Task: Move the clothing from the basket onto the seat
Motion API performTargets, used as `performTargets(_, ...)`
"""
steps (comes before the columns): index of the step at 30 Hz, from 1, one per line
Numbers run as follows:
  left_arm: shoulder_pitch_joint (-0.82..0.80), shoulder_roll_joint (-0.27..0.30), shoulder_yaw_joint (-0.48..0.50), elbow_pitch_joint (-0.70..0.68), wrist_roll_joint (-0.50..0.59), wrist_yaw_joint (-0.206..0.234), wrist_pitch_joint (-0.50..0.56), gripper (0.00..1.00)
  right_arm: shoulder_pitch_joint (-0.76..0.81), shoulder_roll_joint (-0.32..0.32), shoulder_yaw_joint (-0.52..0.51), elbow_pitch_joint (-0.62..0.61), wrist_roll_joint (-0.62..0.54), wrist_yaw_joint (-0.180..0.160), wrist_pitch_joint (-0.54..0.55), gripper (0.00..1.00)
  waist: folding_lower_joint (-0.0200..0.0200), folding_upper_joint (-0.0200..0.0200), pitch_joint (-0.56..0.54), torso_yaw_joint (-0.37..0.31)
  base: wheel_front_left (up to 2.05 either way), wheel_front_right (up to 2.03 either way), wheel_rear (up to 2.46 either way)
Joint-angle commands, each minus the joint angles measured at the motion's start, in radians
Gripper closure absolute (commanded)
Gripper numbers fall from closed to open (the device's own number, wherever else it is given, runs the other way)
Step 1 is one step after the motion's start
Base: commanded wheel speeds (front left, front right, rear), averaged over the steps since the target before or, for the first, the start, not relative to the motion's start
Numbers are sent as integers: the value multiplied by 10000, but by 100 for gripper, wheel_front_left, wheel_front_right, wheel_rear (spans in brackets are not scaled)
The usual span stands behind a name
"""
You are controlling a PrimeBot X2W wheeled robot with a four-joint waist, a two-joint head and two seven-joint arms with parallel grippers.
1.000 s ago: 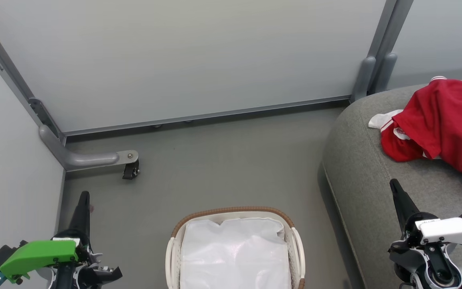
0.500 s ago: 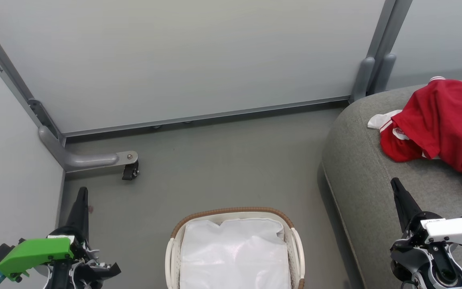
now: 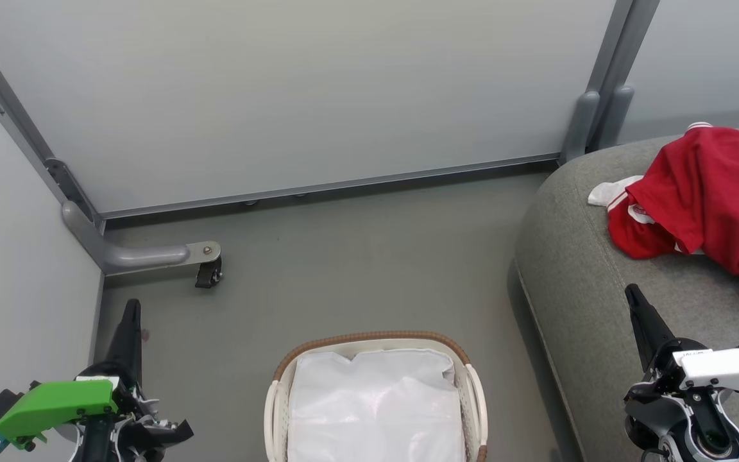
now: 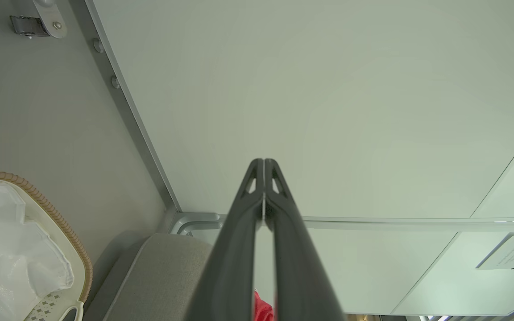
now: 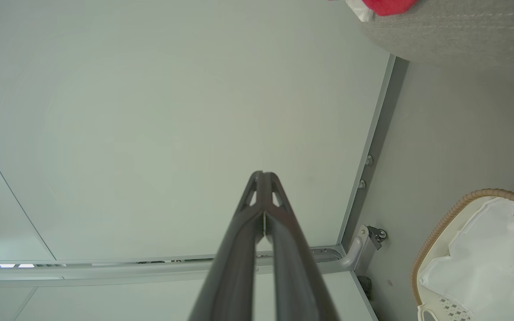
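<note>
Red clothing (image 3: 716,192) with white sleeve and trim lies heaped on the grey seat (image 3: 587,289) at the right; its edge shows in the right wrist view (image 5: 386,5) and a red sliver in the left wrist view (image 4: 262,310). The white basket (image 3: 472,385) with a brown woven rim stands on the floor at the bottom centre, holding just its white liner (image 3: 373,407). My left gripper (image 3: 132,307) is shut and empty at the lower left, fingers together (image 4: 263,165). My right gripper (image 3: 632,295) is shut and empty over the seat's front, fingers together (image 5: 263,176).
Pale partition panels close the space behind and on the left. A grey metal foot with a small black caster (image 3: 208,273) stands on the grey floor (image 3: 356,256) left of centre. Open floor lies between the basket and the back panel.
Over the last second the left gripper rose slightly and the right gripper stayed almost still. Since half a second ago nothing has visibly moved.
</note>
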Motion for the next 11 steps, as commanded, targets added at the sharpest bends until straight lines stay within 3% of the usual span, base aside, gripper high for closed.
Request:
performTargets(1, -100, 65, 26, -23, -34, -60, 46, 100, 104, -59, -21, -33, 31, 0, 31, 100, 0, 0, 0, 0, 0, 0, 0)
performTargets(11, -100, 65, 25, -23, -34, -60, 46, 100, 104, -59, -21, -33, 31, 0, 31, 100, 0, 0, 0, 0, 0, 0, 0)
